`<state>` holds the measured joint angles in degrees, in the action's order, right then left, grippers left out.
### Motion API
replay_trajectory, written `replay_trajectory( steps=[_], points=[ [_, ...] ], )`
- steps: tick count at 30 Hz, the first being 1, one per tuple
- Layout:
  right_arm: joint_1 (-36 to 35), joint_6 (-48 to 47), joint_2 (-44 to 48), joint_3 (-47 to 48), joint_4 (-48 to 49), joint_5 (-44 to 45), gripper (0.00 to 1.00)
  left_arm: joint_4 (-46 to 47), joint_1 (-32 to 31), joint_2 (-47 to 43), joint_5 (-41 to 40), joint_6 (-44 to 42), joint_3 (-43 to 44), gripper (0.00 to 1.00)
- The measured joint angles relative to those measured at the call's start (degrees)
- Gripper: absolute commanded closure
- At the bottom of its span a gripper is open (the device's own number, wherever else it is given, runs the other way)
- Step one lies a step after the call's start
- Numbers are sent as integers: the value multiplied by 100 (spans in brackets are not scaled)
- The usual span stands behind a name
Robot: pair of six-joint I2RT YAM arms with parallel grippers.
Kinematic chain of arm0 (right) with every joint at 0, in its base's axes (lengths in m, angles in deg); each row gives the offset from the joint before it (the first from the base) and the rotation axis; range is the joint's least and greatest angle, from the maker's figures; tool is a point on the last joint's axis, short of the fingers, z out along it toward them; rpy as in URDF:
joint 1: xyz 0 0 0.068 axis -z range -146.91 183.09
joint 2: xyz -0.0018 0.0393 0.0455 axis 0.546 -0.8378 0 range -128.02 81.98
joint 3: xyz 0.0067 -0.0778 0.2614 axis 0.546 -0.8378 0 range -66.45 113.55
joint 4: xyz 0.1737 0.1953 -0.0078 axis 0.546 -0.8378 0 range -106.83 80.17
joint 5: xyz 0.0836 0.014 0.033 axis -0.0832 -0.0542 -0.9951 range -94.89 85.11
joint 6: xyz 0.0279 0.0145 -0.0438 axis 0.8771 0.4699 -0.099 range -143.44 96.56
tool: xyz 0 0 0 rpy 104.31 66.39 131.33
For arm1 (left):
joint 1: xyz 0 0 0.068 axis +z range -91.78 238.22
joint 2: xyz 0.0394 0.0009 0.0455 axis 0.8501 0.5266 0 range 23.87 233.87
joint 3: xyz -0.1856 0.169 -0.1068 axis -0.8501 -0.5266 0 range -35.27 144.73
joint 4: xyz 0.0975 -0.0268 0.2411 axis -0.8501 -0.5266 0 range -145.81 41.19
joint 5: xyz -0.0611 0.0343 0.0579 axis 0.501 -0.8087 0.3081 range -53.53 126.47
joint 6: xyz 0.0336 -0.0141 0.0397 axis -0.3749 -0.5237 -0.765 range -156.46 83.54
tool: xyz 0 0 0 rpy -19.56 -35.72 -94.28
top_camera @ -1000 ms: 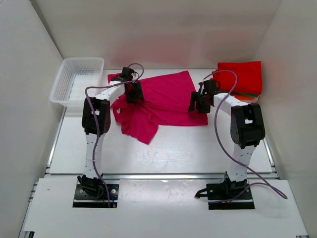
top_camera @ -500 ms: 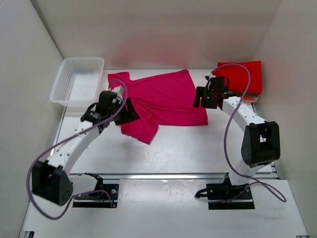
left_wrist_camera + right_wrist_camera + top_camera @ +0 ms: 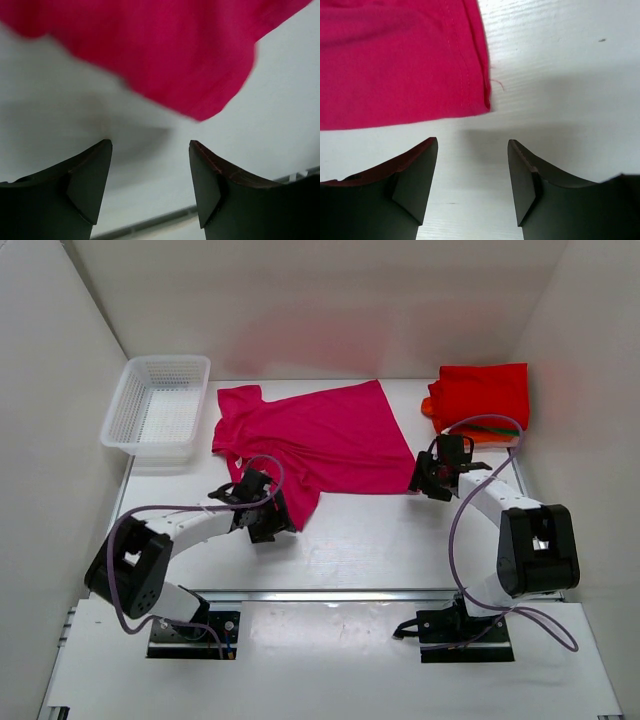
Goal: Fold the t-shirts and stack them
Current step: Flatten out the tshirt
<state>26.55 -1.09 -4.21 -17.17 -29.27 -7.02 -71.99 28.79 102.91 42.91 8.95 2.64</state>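
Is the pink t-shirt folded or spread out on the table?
Spread out. The pink t-shirt lies open and mostly flat on the table; only its lower left part looks bunched.

1. Your pink tee (image 3: 320, 435) was plain magenta-pink.
2. Your red tee (image 3: 487, 395) was bright and plain, the orange tee (image 3: 428, 406) plain too.
3. Your basket (image 3: 160, 405) was white mesh, your table (image 3: 380, 530) plain white.

Both arms are built alike: the left arm (image 3: 195, 523) and right arm (image 3: 485, 490) have slim white links joined by chunky black motor housings, each trailing a looping purple cable (image 3: 451, 530) and bolted to a black base plate (image 3: 228, 638). Their fingers (image 3: 85, 185) are dark, matte wedges.
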Motion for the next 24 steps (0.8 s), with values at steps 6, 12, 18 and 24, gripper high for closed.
replay_trajectory(
  steps=[6, 12, 18, 24],
  points=[
    [114, 66, 2, -72, 306, -4, 45, 793, -492, 894, -190, 455, 542, 23],
    [186, 83, -61, -140, 393, -33, 35, 1132, -614, 1381, -310, 608, 929, 28],
    [214, 103, -389, -127, 511, -52, 10, 1193, -667, 1764, -518, 621, 1119, 100],
    [245, 120, -785, 271, 625, -70, 7, 1012, -531, 1609, -415, 306, 1043, 100]
  ],
)
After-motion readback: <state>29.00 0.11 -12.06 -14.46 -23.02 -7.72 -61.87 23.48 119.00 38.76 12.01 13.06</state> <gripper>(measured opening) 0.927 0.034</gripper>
